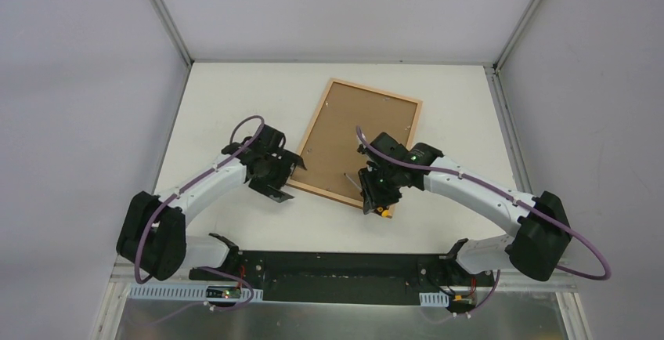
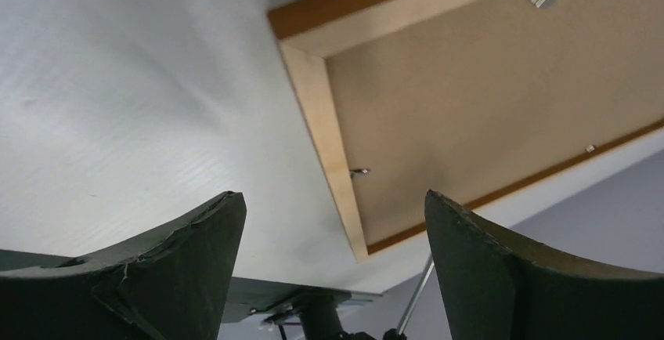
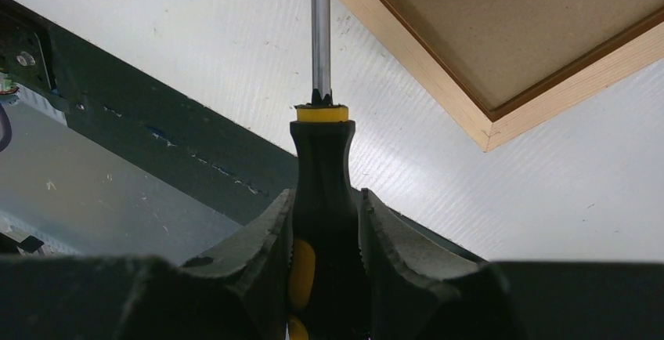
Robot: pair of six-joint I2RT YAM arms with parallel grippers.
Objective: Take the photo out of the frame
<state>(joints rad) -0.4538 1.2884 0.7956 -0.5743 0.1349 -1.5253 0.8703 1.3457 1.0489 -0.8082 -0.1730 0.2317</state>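
Right wrist view puts us closest in: the right claw (image 3: 322,207) is pressed together on the black-and-yellow handle of a screwdriver (image 3: 321,160), whose steel shaft runs straight out ahead, beside a corner of the frame (image 3: 407,52). From above, we see the same claw (image 1: 376,193) holding the tool over the frame's near edge, with the shaft lying over the backing board (image 1: 352,140).

On the other side, the left claw (image 2: 330,197) stands spread wide and holds nothing. The frame's near-left corner (image 2: 329,144) shows between its fingers, and a small metal tab (image 2: 360,171) sticks out from the inner edge of the wood there. From above, this claw (image 1: 288,177) sits just beside that corner.

As for progress, we judge the task to be at an early stage. The frame (image 1: 376,92) lies face down on the white table (image 1: 235,97), back uppermost, and the backing board is still seated inside it. The photo is not visible in any view, and we take it to be under the board. Loosening the tabs, lifting the board and drawing out the print all appear to remain.

The frame's long axis runs away from the arms, its far end leaning to the right.
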